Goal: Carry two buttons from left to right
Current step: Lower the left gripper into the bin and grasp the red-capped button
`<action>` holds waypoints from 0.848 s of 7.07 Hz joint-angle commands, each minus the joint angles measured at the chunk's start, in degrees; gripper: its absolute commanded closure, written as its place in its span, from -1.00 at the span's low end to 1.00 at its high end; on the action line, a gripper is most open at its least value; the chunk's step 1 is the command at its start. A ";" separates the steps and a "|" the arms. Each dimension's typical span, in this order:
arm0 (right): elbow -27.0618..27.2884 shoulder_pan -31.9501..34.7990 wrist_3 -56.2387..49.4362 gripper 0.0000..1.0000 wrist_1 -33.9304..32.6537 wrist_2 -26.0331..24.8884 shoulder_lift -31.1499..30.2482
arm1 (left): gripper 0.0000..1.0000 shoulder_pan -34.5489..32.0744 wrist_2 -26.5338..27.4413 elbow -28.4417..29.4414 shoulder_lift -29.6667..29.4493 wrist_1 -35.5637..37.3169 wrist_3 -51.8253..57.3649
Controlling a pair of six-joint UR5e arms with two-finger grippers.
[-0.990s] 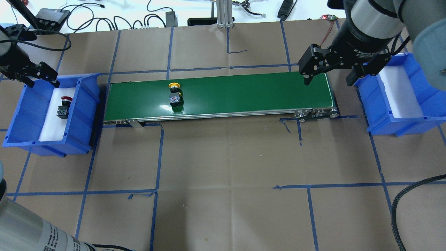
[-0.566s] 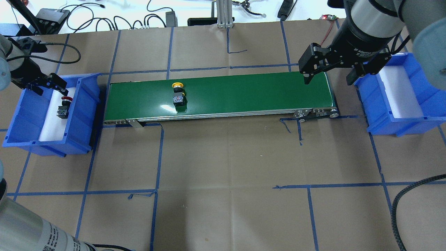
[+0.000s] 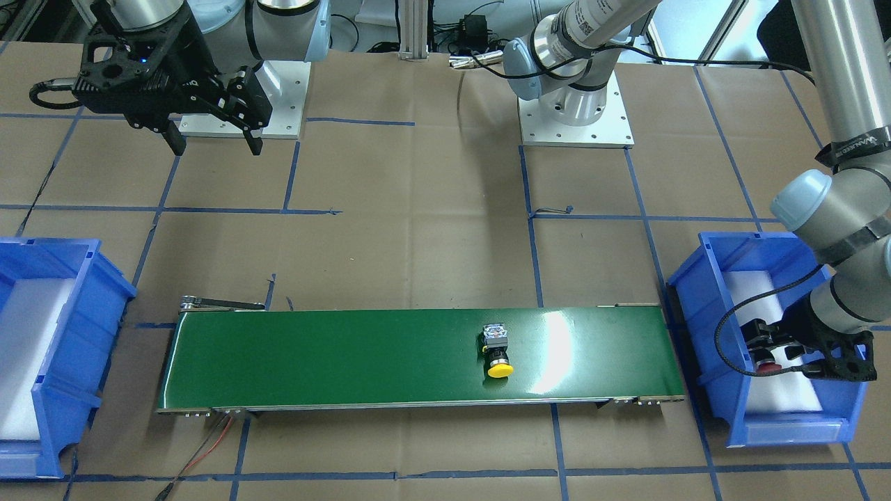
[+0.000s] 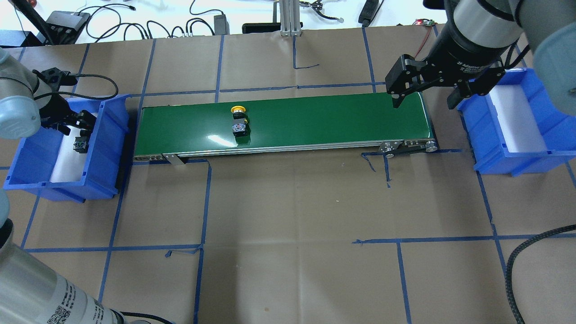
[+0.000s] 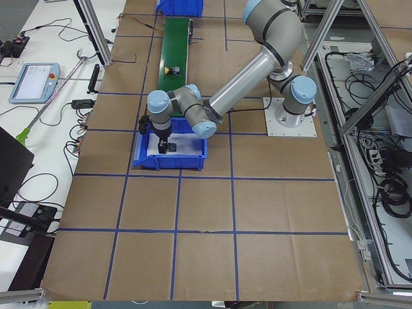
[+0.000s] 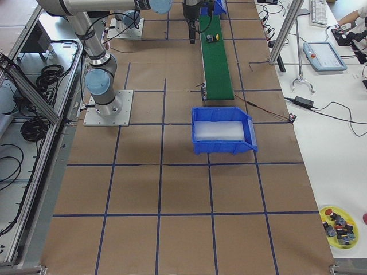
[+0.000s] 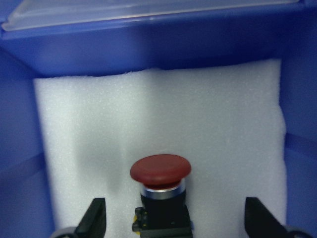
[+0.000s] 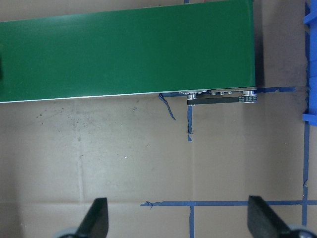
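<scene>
We list one yellow button (image 4: 238, 119), lying on its side on the green belt (image 4: 324, 119), left of the belt's middle in the overhead view. We also list one red button (image 7: 161, 191) on the white foam (image 7: 148, 109) inside the blue bin (image 4: 108, 135) at the robot's left end of the table (image 4: 288, 225). We record the left gripper (image 7: 177, 220) down in that bin, jaws apart on either side of the red button and clear of it, and the right gripper (image 4: 423, 103) high above the bare table, on our side of the belt's other end beside a second blue bin (image 4: 517, 159), jaws apart and holding nothing.
</scene>
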 commanded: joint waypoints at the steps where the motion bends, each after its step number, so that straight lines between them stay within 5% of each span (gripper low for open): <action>1: 0.00 -0.07 0.00 -1.00 0.10 -0.03 -0.06 | -0.55 0.00 0.44 0.06 -0.32 0.01 -0.08; 3: 0.00 -0.07 0.00 -1.00 0.19 -0.04 -0.06 | 0.46 2.19 0.18 0.41 -0.41 -0.42 -0.87; 5: 0.00 -0.07 0.00 -1.00 0.10 -0.04 0.03 | 0.96 2.29 -0.08 1.46 0.38 -2.52 -1.04; 6: 0.17 -0.07 0.09 -1.00 0.10 -0.04 0.03 | 1.00 2.11 -0.17 2.16 0.82 -4.45 -1.13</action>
